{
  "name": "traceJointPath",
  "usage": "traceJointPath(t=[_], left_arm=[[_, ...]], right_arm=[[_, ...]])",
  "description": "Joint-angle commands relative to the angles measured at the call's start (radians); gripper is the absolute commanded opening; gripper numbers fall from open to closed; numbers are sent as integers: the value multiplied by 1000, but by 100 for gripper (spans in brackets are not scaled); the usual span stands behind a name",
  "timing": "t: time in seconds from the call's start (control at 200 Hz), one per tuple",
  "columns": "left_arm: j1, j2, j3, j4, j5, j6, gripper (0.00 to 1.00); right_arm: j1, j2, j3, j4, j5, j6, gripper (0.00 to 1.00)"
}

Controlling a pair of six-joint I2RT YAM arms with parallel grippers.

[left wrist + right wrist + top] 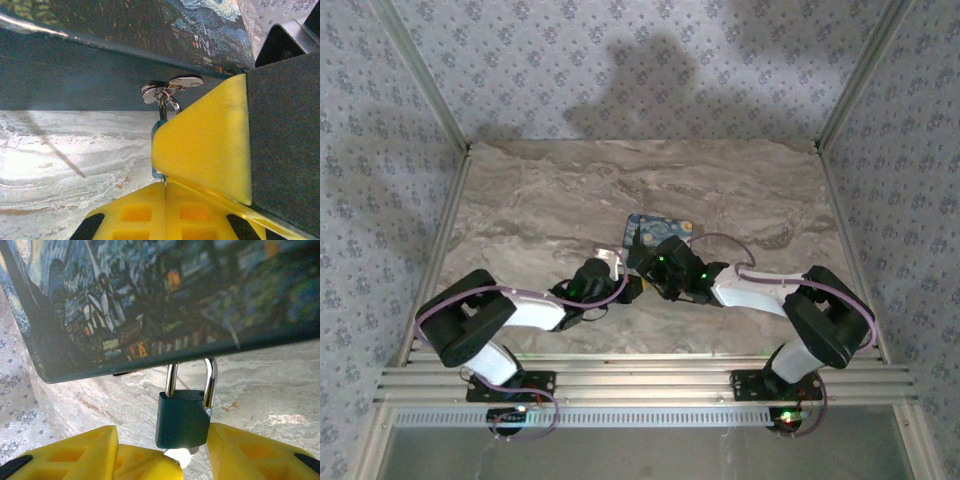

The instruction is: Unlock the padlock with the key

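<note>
The dark teal padlock point(181, 421) hangs by its silver shackle point(211, 380) from the front edge of the Starry Night box point(150, 300), just above the marble. My right gripper point(162, 434) is open around the lock. Its right finger point(255, 455) touches the body and its left finger point(70, 455) stands apart. My left gripper point(165, 186) is shut on the key point(164, 178), whose thin blade runs up into the padlock's underside point(157, 134). The key's bright head point(178, 459) sits under the lock. Both grippers, left point(625, 287) and right point(658, 268), meet at the box point(660, 231).
Silver latch pieces point(172, 89) sit at the box's edge above the padlock. The right gripper's yellow finger point(205, 135) crowds the left wrist view. The marble tabletop point(570, 190) is framed by metal posts and patterned walls, with a rail point(640, 380) at the near edge.
</note>
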Motion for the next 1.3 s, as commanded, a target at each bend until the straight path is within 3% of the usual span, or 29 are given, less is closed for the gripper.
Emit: traceJointPath(t=[0.0, 0.275, 0.67, 0.984, 1.054, 1.179, 1.294], left_arm=[[7, 8, 2, 118, 28, -32, 0], [7, 3, 1, 117, 28, -35, 0], [7, 3, 1, 101, 37, -22, 0], [6, -6, 15, 53, 43, 3, 0], [6, -17, 17, 32, 42, 12, 8], [6, -53, 17, -26, 31, 35, 32], [7, -102, 16, -97, 8, 63, 39]], right_arm=[[4, 31, -18, 1, 23, 14, 49], [6, 53, -29, 12, 21, 20, 53], [2, 48, -36, 11, 31, 16, 20], [1, 36, -23, -33, 20, -4, 9], [-2, 27, -8, -83, 18, -31, 7], [-10, 12, 15, -156, 0, -99, 2], [-17, 14, 52, -239, -24, -193, 0]])
